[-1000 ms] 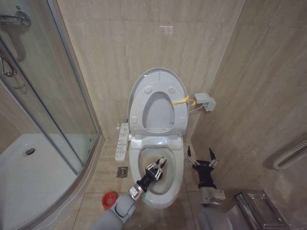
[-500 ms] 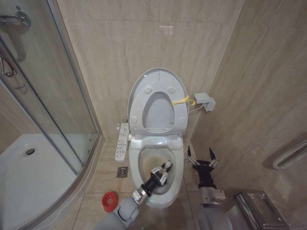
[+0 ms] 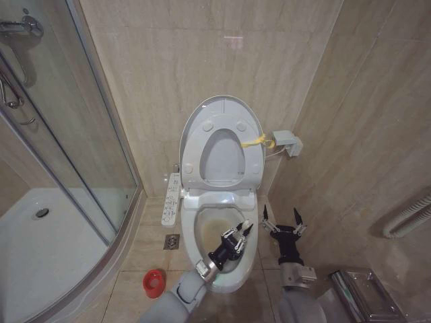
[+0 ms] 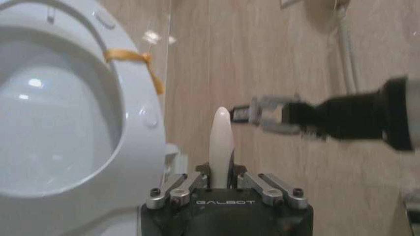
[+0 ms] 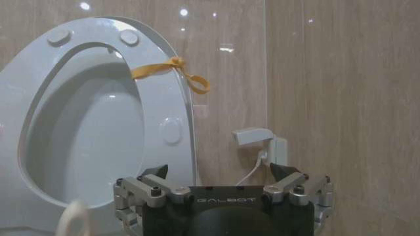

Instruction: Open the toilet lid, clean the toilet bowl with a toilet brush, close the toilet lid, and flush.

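Observation:
The toilet lid (image 3: 222,155) stands raised against the wall with the ring seat folded up on it, a yellow tie (image 3: 258,141) on its right edge. Below it the toilet bowl (image 3: 210,225) lies open. My left gripper (image 3: 236,239) hangs over the bowl's right half, shut on the toilet brush's white handle (image 3: 246,225) (image 4: 221,140); the bristle head is hidden under the gripper. The brush's red cup holder (image 3: 154,282) sits on the floor left of the bowl. My right gripper (image 3: 281,218) (image 5: 220,171) waits open beside the bowl's right rim, empty.
A button panel (image 3: 171,199) juts from the toilet's left side, with a floor drain (image 3: 172,241) below it. The glass shower enclosure (image 3: 67,155) fills the left. A white wall box (image 3: 288,142) with a cord sits right of the lid, and the right wall is close.
My left gripper has carried the brush from the bowl's left-centre across to its right side. The right arm has stayed where it was.

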Robot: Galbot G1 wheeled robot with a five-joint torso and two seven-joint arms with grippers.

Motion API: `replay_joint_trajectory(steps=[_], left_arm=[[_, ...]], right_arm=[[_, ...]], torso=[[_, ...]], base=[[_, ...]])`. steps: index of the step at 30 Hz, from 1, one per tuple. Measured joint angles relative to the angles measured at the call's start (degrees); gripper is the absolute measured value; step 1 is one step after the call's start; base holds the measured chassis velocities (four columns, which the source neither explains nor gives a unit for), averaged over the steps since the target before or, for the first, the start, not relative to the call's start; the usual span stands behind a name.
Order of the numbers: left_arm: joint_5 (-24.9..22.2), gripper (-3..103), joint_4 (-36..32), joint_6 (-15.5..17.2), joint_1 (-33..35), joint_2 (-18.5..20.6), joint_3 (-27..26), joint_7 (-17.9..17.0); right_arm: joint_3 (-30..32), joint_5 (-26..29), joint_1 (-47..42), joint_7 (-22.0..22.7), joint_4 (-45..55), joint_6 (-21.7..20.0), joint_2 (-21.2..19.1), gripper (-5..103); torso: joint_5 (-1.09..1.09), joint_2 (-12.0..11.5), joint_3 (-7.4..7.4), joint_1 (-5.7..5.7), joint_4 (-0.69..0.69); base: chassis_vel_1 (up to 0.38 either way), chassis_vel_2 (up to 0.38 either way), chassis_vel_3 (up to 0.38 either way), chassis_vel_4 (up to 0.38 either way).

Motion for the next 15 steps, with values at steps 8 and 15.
replay_joint_trajectory(steps=[8, 15], left_arm=[[-0.86, 19, 3.1, -0.39, -0.55, -0.41, -0.03, 0.49], [-1.13, 19, 4.22, -0.85, -0.9, -0.04, -1.04, 0.87]], right_arm=[[0.0, 0.0, 0.0, 0.0, 0.0, 0.0, 0.0, 100], [0.0, 0.0, 0.0, 0.0, 0.0, 0.0, 0.0, 100]], torso=[[0.0, 0.0, 0.0, 0.0, 0.01], [0.0, 0.0, 0.01, 0.0, 0.01]], base=[[0.0, 0.0, 0.0, 0.0], [0.0, 0.0, 0.0, 0.0]])
